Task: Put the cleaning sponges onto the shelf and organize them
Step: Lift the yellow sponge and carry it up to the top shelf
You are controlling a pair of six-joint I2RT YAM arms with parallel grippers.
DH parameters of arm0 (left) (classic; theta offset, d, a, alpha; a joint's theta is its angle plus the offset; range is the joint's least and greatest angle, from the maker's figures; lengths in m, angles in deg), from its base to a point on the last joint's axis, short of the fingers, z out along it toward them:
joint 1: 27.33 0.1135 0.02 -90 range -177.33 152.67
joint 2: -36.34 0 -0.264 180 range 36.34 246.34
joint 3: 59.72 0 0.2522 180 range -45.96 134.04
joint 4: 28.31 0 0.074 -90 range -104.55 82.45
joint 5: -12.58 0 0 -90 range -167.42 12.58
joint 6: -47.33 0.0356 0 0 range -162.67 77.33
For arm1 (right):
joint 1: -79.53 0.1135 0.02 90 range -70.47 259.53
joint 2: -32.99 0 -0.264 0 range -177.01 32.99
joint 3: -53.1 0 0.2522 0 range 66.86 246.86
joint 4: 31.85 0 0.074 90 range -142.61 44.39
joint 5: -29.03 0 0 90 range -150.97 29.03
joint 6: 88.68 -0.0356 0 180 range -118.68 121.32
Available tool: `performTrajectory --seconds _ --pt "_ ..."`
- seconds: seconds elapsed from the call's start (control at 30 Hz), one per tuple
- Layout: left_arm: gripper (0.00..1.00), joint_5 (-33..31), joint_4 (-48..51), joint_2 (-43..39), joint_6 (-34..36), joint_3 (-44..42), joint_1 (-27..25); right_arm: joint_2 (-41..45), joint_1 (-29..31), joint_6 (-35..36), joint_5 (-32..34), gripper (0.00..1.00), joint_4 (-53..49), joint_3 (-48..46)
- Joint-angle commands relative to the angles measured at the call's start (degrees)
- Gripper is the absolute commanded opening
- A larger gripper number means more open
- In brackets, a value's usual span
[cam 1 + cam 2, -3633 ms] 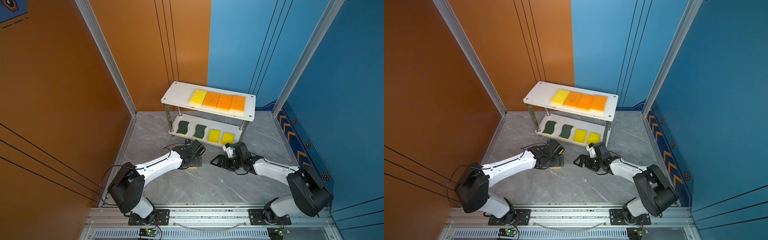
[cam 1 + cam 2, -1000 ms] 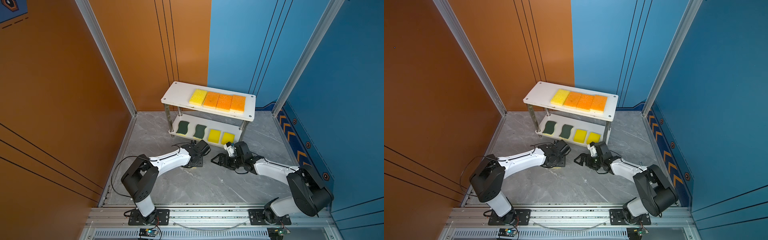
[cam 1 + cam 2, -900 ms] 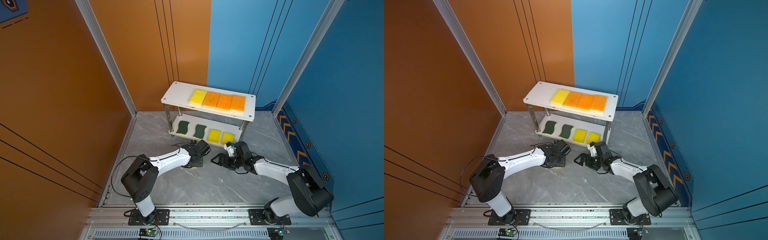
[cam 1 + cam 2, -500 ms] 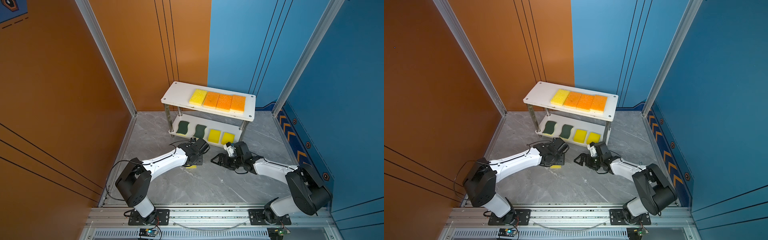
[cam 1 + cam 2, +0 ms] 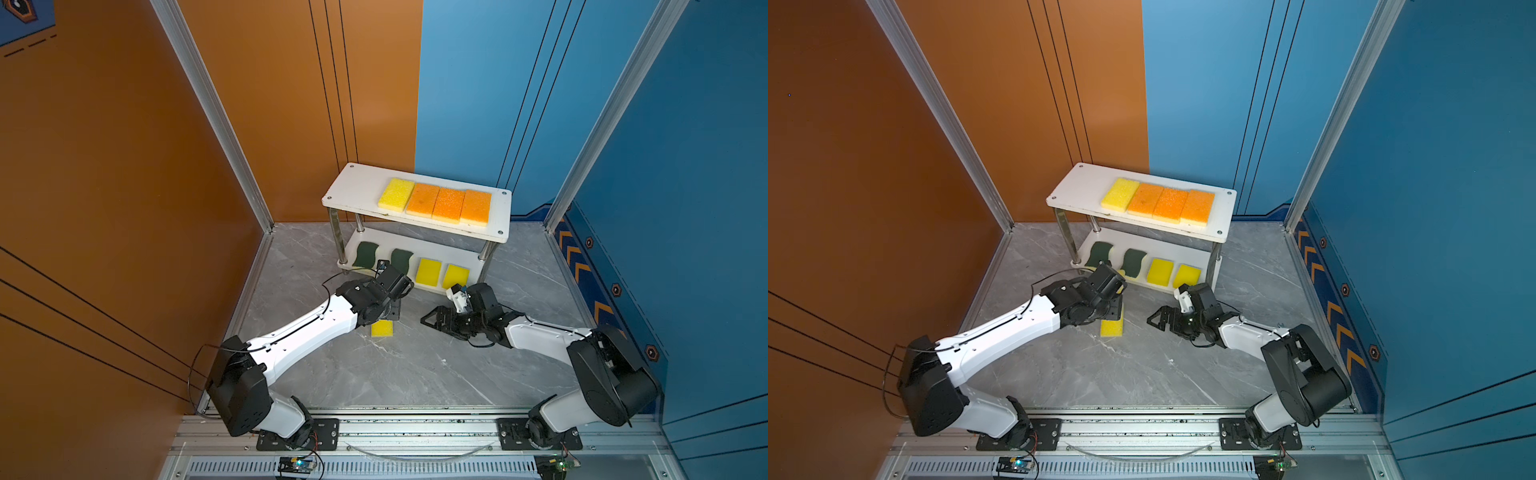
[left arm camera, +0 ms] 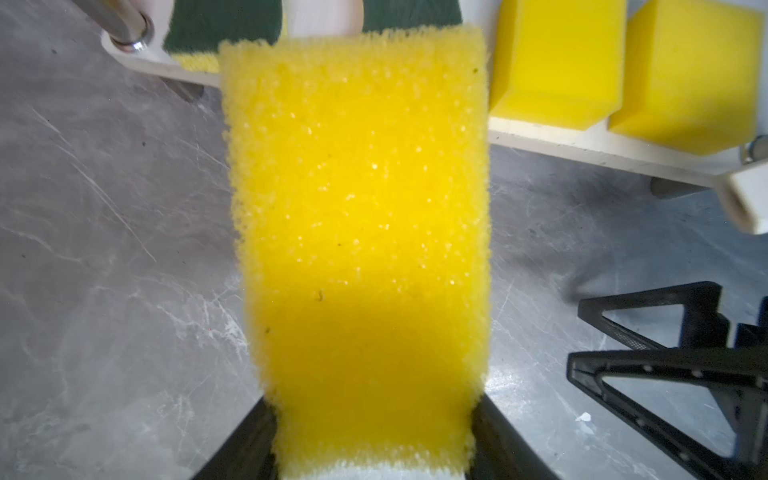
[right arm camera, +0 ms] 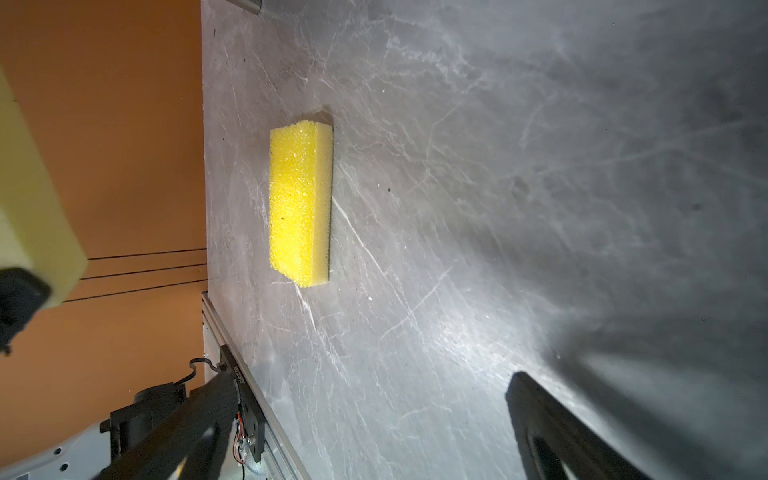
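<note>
Held sponge (image 6: 357, 232): coarse open-pored yellow foam, fuzzy edges. Lower-shelf yellow blocks (image 6: 557, 62): smoother, denser foam. Shelf (image 5: 357, 191): matt white boards, shiny chrome legs. Floor (image 5: 415, 374): grey marble-look, slight sheen. Gripper fingers (image 6: 648, 365): matt black plastic.

no text, label, brand or number can be read in any view. the sponges, the shelf boards and both arms show no lettering. the only signs are graphics on the walls: a row of orange chevrons (image 5: 582, 266) with small orange-ringed hexagon marks (image 5: 616, 289) on the blue wall band, on the far side of the right gripper (image 5: 436, 320) from the left arm, and part of a hexagon emblem (image 5: 18, 6) on a blue patch high on the orange wall, far above the left gripper (image 5: 388, 318).
</note>
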Motion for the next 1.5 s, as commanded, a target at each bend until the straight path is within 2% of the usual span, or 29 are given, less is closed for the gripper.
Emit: performTrajectory --seconds 0.0,0.33,0.5,0.9,1.2,1.47 --pt "0.62 -1.09 2.5 -3.43 3.33 2.4 0.24 -0.64 -0.06 -0.33 -0.96 1.0 0.84 -0.07" --pt "0.63 0.49 7.56 -7.44 10.96 11.03 3.84 -0.57 0.02 -0.37 -0.96 1.0 0.84 -0.14" --pt "0.63 5.82 7.6 -9.22 13.42 14.05 6.08 -0.67 0.25 -0.52 -0.79 1.0 0.93 -0.02" --pt "0.63 4.44 7.51 -12.43 18.66 21.52 7.52 -1.01 0.51 -0.67 -0.62 1.0 0.84 0.26" --pt "0.63 0.67 7.37 -8.27 26.36 31.94 11.53 -1.02 0.84 -0.7 -0.41 1.0 0.49 0.69" --pt "0.63 2.82 5.29 -2.55 29.65 40.46 14.74 -0.6 1.03 -0.69 0.06 1.0 -0.02 0.77"
